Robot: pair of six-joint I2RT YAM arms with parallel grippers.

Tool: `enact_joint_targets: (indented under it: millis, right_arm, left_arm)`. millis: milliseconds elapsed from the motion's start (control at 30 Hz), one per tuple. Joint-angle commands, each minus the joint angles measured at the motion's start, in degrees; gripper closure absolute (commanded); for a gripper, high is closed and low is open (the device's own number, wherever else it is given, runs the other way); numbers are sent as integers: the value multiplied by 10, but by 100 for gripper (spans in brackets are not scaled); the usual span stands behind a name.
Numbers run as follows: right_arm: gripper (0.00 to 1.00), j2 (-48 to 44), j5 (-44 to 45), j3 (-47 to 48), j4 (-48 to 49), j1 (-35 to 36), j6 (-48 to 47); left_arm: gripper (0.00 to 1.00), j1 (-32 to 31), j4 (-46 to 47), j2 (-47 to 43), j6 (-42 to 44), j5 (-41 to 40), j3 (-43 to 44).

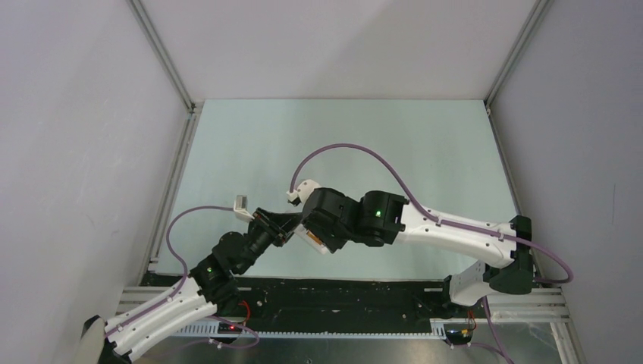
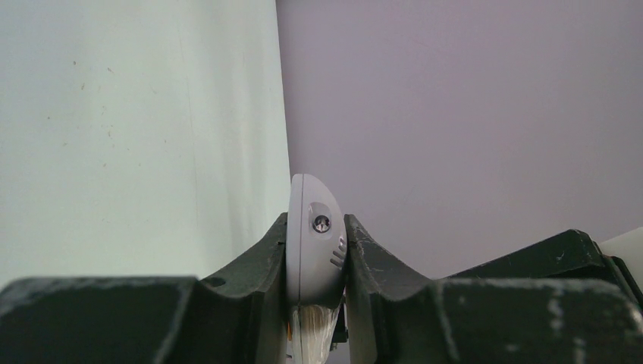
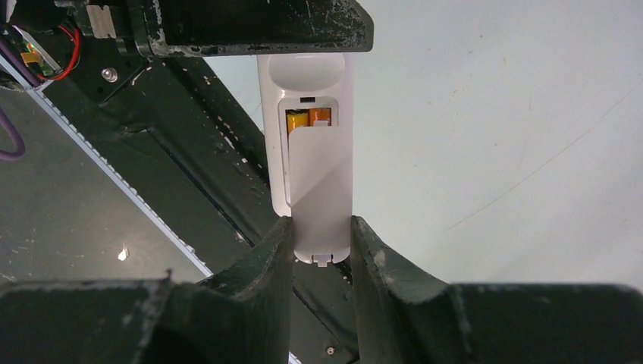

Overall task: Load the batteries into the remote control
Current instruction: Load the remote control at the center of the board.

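The white remote control (image 3: 303,76) is held off the table between both arms, back side up. It also shows in the top view (image 1: 318,244). Two orange batteries (image 3: 307,120) lie side by side in its open recess. A white battery cover (image 3: 322,189) lies over most of the recess, slightly askew, its tab end sticking out past the remote's end. My right gripper (image 3: 321,235) is shut on the sides of this cover. My left gripper (image 2: 316,231) is shut on the remote's other end (image 2: 311,220), where a small screw shows. In the top view, the left gripper (image 1: 282,225) and the right gripper (image 1: 312,229) meet.
The pale green table (image 1: 341,144) stretches beyond the arms, boxed in by grey walls and aluminium rails (image 1: 170,197). A black base strip (image 1: 341,292) runs along the near edge. Purple cables (image 1: 341,148) arc over both arms.
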Motion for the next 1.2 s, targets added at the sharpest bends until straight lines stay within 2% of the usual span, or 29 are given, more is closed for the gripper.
enact_joint_targets:
  millis: [0,1167]
  right_arm:
    - [71,7,-12,24,14,-3,-10]
    - [71,38,-1,34,13,-11,-5]
  left_arm:
    - [100,1,27,0,1,-3,9]
    - [100,2,28,-5,0,-1,11]
